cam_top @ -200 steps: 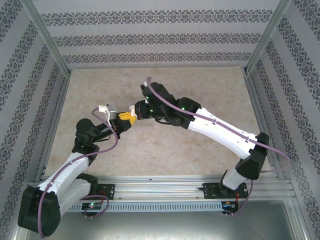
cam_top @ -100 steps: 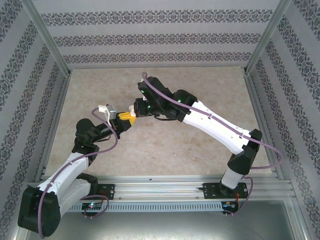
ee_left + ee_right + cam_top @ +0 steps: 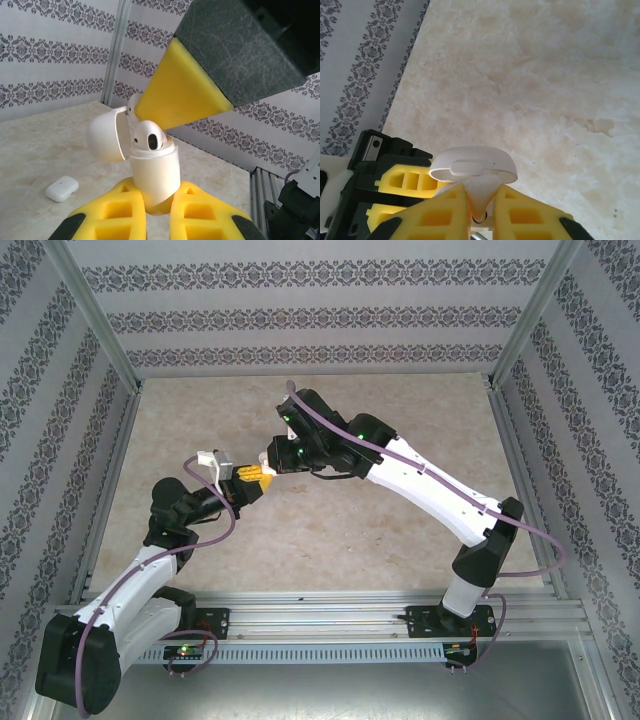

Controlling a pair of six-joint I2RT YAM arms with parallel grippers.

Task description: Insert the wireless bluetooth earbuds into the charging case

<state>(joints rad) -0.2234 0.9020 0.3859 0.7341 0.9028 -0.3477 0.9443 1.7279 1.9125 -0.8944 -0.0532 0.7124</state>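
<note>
Left wrist view: the left gripper (image 3: pixel 157 212) has its yellow ribbed fingers closed round the lower body of the white rounded plastic charging case (image 3: pixel 155 170). It carries the case upright, clear of the beige marbled tabletop (image 3: pixel 40 145).
Why held so: the mouth of the case faces up toward the other arm, probably so an earbud can go in stem first. The clamp should keep the case from sliding.
Lid: the white domed lid (image 3: pixel 106 136) is swung fully back on its hinge, leaving the wells uncovered.
Case contents: one small glossy white plastic bud, the seated earbud (image 3: pixel 150 137), sits in the near well with its head above the rim. The far well is hidden behind it, so I cannot tell whether it is free.
Right wrist view: the right gripper (image 3: pixel 480 200) has its fingers almost together. They pinch a tiny tapered white piece, which I take to be the second earbud (image 3: pixel 482 186), just beside the lid's edge.
Why pinched so: a narrow grip on the head would leave the stem free to enter a well.
Top external view: both grippers meet tip to tip above the table, left of centre.
Spare case: a closed white rounded-square case (image 3: pixel 62 188) lies on the tabletop, well apart from the held one.
Step in hand: the second earbud is being lined up over the remaining well and is not yet in.
</note>
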